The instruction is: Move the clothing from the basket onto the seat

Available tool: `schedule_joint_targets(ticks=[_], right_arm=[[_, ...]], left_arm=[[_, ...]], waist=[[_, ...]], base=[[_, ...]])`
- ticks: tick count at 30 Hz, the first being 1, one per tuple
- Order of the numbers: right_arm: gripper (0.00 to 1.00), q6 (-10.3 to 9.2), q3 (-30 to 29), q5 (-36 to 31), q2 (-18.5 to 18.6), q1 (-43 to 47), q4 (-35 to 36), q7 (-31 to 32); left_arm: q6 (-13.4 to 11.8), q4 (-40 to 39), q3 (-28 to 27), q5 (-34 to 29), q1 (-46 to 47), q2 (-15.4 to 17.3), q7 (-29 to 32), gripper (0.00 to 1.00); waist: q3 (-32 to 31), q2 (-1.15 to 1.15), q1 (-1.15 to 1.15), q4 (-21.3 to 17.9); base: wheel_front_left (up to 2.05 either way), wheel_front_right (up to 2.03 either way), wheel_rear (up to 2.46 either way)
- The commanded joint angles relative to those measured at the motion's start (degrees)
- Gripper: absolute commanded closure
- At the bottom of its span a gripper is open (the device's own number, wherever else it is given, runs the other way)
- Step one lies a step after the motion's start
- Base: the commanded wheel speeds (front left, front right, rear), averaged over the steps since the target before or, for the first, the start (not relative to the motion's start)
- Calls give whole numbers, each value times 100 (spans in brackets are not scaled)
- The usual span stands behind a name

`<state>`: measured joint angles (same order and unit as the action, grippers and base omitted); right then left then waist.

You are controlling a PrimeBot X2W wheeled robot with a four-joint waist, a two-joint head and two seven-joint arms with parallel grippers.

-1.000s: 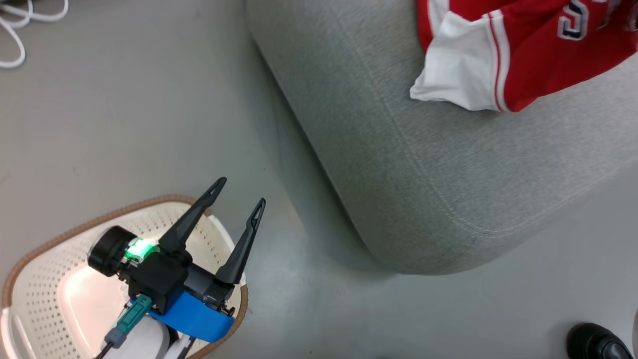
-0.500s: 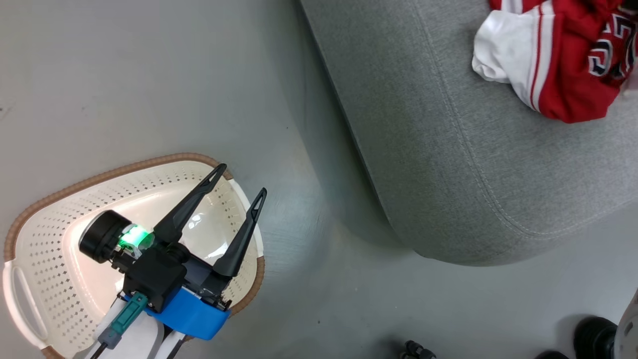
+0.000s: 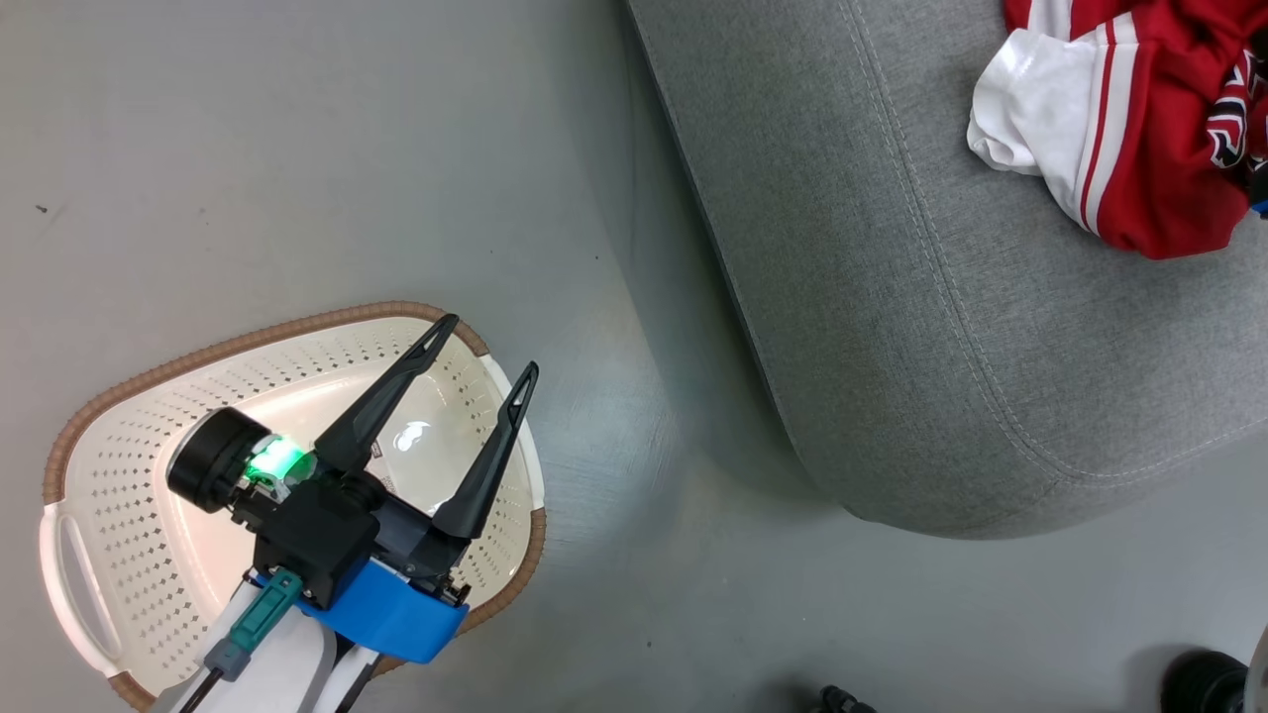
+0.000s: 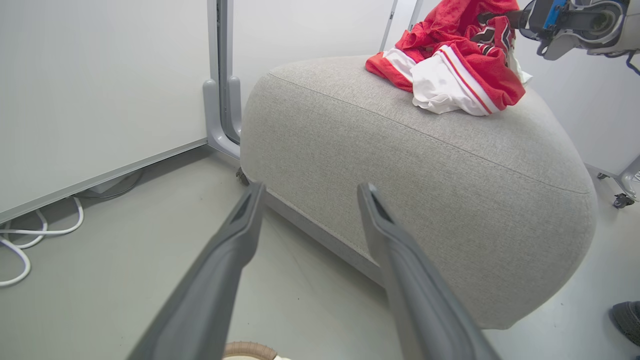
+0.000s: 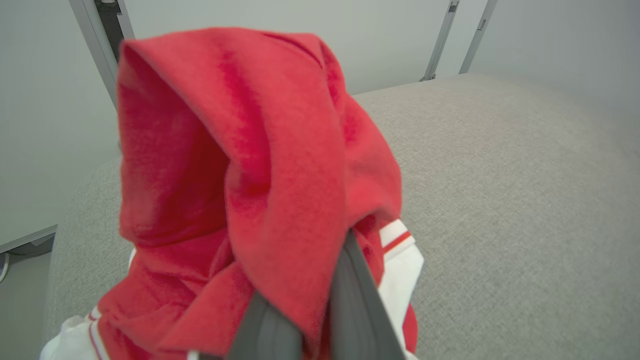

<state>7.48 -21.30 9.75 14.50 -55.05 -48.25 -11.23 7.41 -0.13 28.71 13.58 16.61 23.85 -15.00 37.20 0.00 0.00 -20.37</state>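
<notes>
The red clothing (image 3: 1139,149) with white trim lies bunched on the grey seat (image 3: 941,297), at the head view's top right. My right gripper (image 5: 312,310) is shut on a red fold of the clothing (image 5: 250,150), which drapes over its fingers above the seat (image 5: 500,200). The left wrist view shows the right gripper (image 4: 495,19) reaching into the pile of clothing (image 4: 450,65) on top of the seat (image 4: 425,175). Over the cream basket (image 3: 248,342), whose inside shows bare, my left gripper (image 3: 492,343) stands open. Its fingers (image 4: 230,260) point at the seat's side.
Grey floor lies between the basket and the seat. White cables (image 4: 30,235) lie along a white wall panel with a grey post (image 4: 220,100). A caster (image 4: 620,200) stands behind the seat. A dark rounded thing (image 3: 1204,678) sits on the floor at the lower right.
The head camera has swung, so the basket shows more fully and the seat sits further right. The clothing looks more bunched. The left gripper stays open over the basket.
</notes>
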Motion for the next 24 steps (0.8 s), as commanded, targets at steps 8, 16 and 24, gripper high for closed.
schedule_joint_targets(ticks=[8,16,24], right_arm=[[67,3,169,102,135,-12,-172,6],[0,3,315,284,255,180,-177,144],[0,3,492,334,404,541,-90,246]], left_arm=[[11,75,63,-21,166,-96,-27,0],[11,133,43,38,140,-333,-27,0],[11,322,51,136,-11,-640,-27,0]], waist=[[-133,0,0,42],[-448,0,0,155],[-943,0,0,283]], base=[[0,0,0],[0,0,0],[0,0,0]])
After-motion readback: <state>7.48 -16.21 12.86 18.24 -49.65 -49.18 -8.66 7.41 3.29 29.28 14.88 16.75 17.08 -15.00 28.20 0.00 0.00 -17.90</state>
